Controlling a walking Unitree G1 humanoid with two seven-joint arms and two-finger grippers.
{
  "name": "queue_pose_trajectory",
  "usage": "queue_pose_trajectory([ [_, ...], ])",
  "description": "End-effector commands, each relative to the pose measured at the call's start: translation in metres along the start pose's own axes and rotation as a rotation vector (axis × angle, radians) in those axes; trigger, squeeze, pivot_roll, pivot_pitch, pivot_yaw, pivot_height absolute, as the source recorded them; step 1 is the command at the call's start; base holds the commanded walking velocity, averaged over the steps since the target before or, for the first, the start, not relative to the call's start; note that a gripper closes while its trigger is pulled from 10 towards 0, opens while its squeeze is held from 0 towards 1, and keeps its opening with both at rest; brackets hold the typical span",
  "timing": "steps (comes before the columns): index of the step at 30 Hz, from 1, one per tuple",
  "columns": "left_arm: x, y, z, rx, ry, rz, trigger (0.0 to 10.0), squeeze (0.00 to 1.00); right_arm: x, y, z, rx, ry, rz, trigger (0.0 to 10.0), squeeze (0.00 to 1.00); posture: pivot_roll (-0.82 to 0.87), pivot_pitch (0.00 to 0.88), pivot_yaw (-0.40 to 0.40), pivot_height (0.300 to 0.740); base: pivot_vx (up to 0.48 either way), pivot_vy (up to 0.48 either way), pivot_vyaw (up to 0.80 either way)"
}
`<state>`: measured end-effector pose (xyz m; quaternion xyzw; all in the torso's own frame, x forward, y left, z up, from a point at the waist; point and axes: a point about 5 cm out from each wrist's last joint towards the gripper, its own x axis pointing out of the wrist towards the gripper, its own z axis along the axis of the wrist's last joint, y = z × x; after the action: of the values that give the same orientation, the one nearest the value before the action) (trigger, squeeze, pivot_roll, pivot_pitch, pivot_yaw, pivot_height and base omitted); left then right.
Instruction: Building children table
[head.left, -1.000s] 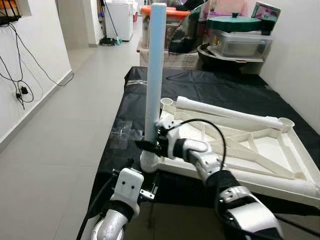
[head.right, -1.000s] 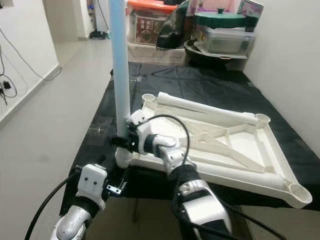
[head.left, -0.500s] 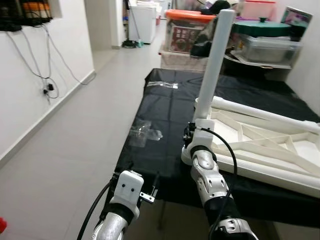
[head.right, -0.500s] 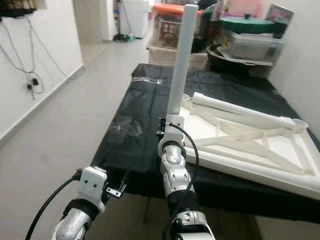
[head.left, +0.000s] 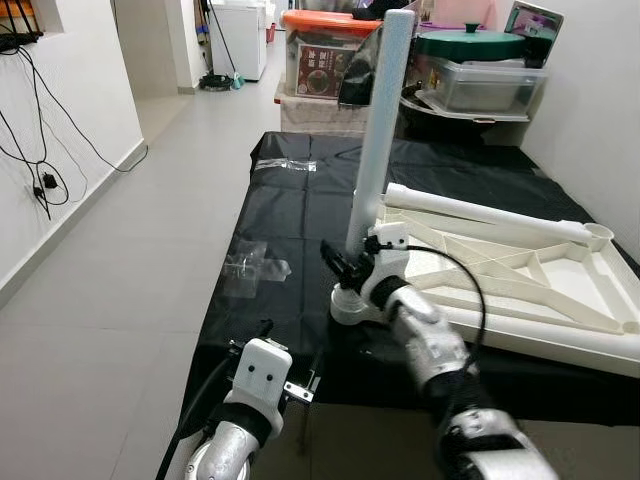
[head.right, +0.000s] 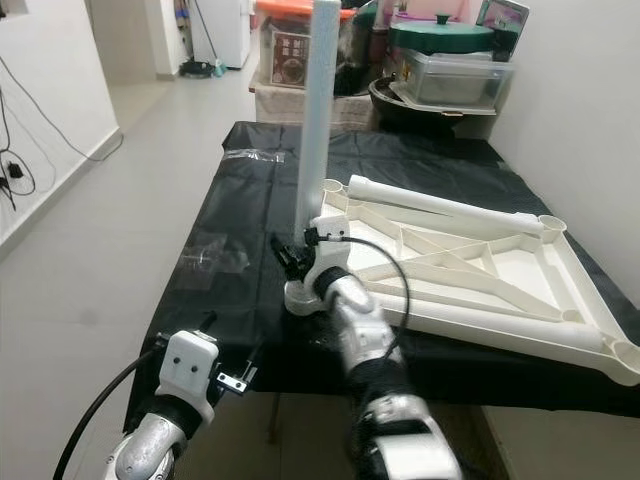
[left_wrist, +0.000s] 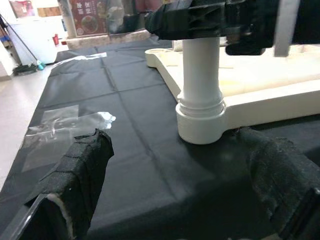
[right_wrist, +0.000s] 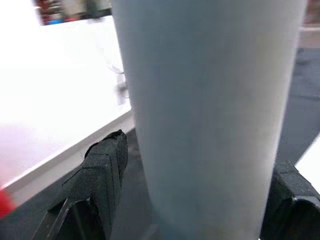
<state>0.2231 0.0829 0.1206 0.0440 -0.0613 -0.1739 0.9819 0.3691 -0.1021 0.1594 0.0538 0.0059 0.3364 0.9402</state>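
The white moulded-plastic child's table top (head.left: 520, 275) lies upside down, ribs showing, on the black-sheeted table (head.left: 290, 215), and every position below is given from it. At its near corner towards the robot's left, a pale blue-white plastic tube leg (head.left: 378, 130) stands upright in the round corner socket (left_wrist: 200, 122). The right gripper (head.left: 345, 268) is at the foot of this leg, just above the socket; its black padded fingers (right_wrist: 102, 172) stand either side of the tube, but whether they press on it cannot be told. The left gripper (left_wrist: 175, 180) sits low at the near table edge, short of the socket, fingers wide apart and holding nothing. A second white tube (head.left: 480, 212) lies along the top's far rim. Judgement: the leg is light, stiff and smooth, so liable to slip or lean; it is best taken low, close to the socket, and pushed straight down. The top looks rigid but light and may slide on the sheet. Beyond its far side stand a clear plastic storage box with orange lid (head.left: 325, 52), contents indistinct, and a clear lidded tub (head.left: 485, 88) under a green lidded pot (head.left: 468, 45). A crumpled clear plastic wrapper (head.left: 255, 268) lies on the sheet to the left of the socket corner.
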Motion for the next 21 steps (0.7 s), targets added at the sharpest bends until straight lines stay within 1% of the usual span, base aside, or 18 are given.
queue_pose_trajectory([
  [1,0.001,-0.002,-0.001,-0.002,0.009,-0.006,10.0,0.0,0.008,0.017,-0.004,0.002,0.064,0.184,10.0,0.0,0.04,0.0,-0.092,0.74,0.0,0.0,0.0],
  [2,0.001,-0.002,-0.001,-0.002,0.009,-0.006,10.0,0.0,0.008,0.017,-0.004,0.002,0.064,0.184,10.0,0.0,0.04,0.0,-0.092,0.74,0.0,0.0,0.0],
  [4,0.002,-0.001,-0.001,-0.001,0.009,-0.008,10.0,0.0,0.01,0.019,0.001,-0.057,0.155,0.363,10.0,0.0,0.05,0.0,-0.095,0.74,0.0,0.0,0.0],
  [5,0.002,-0.001,-0.001,0.0,0.008,-0.007,10.0,0.0,0.012,0.024,0.002,-0.085,0.204,0.474,10.0,0.0,0.05,0.0,-0.096,0.74,0.0,0.0,0.0],
  [6,0.002,-0.001,0.0,0.001,0.008,-0.007,10.0,0.0,0.012,0.027,0.002,-0.099,0.233,0.543,10.0,0.0,0.05,0.0,-0.097,0.74,0.0,0.0,0.0],
  [8,0.002,-0.001,0.0,0.001,0.008,-0.007,10.0,0.0,0.012,0.027,0.002,-0.099,0.233,0.543,10.0,0.0,0.05,0.0,-0.097,0.74,0.0,0.0,0.0],
  [9,0.002,-0.001,0.0,0.002,0.008,-0.006,10.0,0.0,0.014,0.032,0.0,-0.107,0.261,0.607,10.0,0.0,0.05,0.0,-0.098,0.74,0.0,0.0,0.0],
  [10,0.001,0.0,0.0,0.003,0.008,-0.004,10.0,0.0,0.017,0.038,-0.003,-0.136,0.288,0.632,10.0,0.0,0.05,0.0,-0.098,0.74,0.0,0.0,0.0],
  [11,0.001,0.0,0.0,0.003,0.008,-0.004,10.0,0.0,0.017,0.038,-0.003,-0.136,0.288,0.632,10.0,0.0,0.05,0.0,-0.098,0.74,0.0,0.0,0.0],
  [12,0.001,0.0,0.0,0.003,0.009,0.0,10.0,0.0,0.022,0.043,-0.005,-0.162,0.294,0.609,0.0,0.0,0.05,0.0,-0.096,0.74,0.0,0.0,0.0],
  [13,0.001,0.0,0.0,0.003,0.01,0.002,10.0,0.0,0.027,0.045,-0.005,-0.184,0.284,0.57,0.0,0.0,0.05,0.0,-0.097,0.74,0.0,0.0,0.0],
  [14,0.001,0.0,0.0,0.003,0.01,0.003,10.0,0.0,0.033,0.043,-0.004,-0.198,0.261,0.442,0.0,0.0,0.05,0.0,-0.1,0.74,0.0,0.0,0.0],
  [15,0.001,0.0,0.0,0.003,0.01,0.003,10.0,0.0,0.036,0.04,-0.003,-0.2,0.245,0.357,0.0,0.0,0.05,0.0,-0.1,0.74,0.0,0.0,0.0],
  [16,0.001,0.0,0.0,0.003,0.01,0.003,10.0,0.0,0.036,0.04,-0.003,-0.2,0.245,0.357,0.0,0.0,0.05,0.0,-0.1,0.74,0.0,0.0,0.0],
  [17,0.001,0.0,0.0,0.003,0.009,0.003,10.0,0.0,0.038,0.035,-0.002,-0.212,0.224,0.259,0.0,0.0,0.05,0.0,-0.098,0.74,0.0,0.0,0.0],
  [18,0.001,0.0,0.0,0.003,0.009,0.003,10.0,0.0,0.038,0.035,-0.002,-0.212,0.224,0.259,0.0,0.0,0.05,0.0,-0.098,0.74,0.0,0.0,0.0],
  [20,0.001,0.0,0.0,0.002,0.009,0.003,10.0,0.0,0.035,0.021,-0.002,-0.186,0.179,0.041,0.0,0.0,0.05,0.0,-0.091,0.74,0.0,0.0,0.0],
  [21,0.001,0.001,0.0,0.001,0.008,0.003,10.0,0.0,0.033,0.011,-0.001,-0.172,0.153,-0.127,0.0,0.0,0.05,0.0,-0.09,0.74,0.0,0.0,0.0],
])
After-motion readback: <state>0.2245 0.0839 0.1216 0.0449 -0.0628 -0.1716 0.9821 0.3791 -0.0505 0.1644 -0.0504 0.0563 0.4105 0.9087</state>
